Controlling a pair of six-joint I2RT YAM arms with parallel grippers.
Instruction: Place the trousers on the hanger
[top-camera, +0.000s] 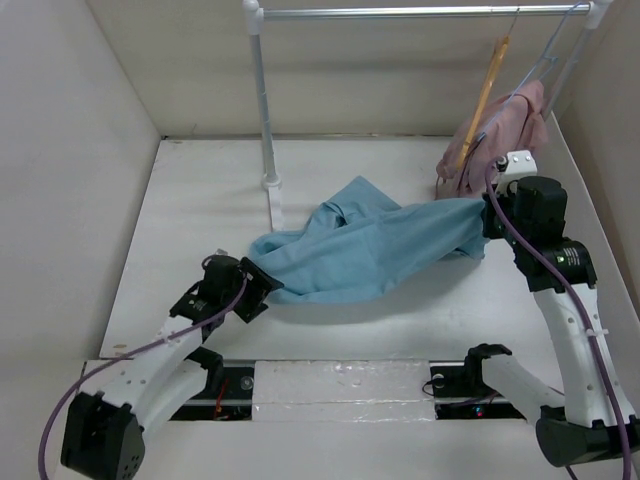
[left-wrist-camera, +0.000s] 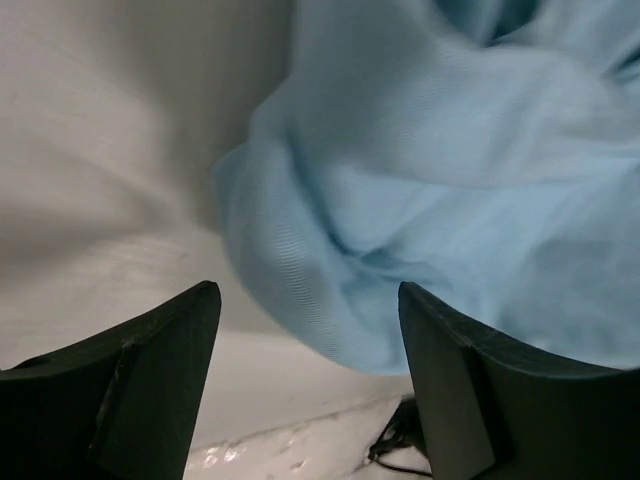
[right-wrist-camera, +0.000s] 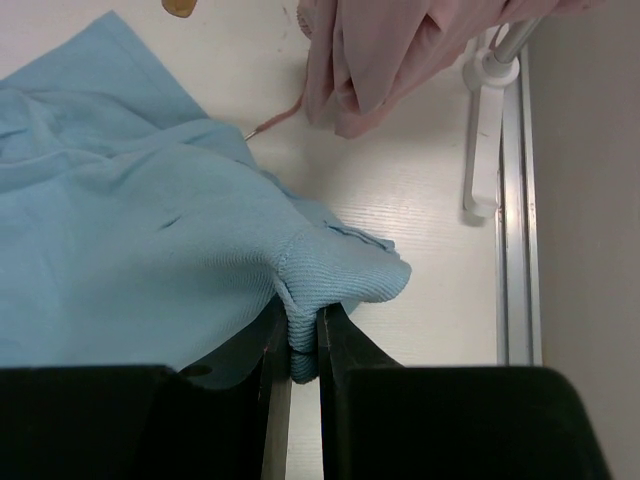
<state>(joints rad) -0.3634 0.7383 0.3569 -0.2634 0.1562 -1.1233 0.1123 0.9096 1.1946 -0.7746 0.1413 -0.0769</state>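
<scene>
Pinching only a small fold of the trousers (top-camera: 370, 250) in my right tool (right-wrist-camera: 303, 350), my left tool (left-wrist-camera: 308, 295) gaping empty, I risk slippage: the cloth sprawls mid-frame across the counter (top-camera: 200, 200) (hanger (top-camera: 483, 100) hangs upper right), and its dragging weight could tug it free.
</scene>
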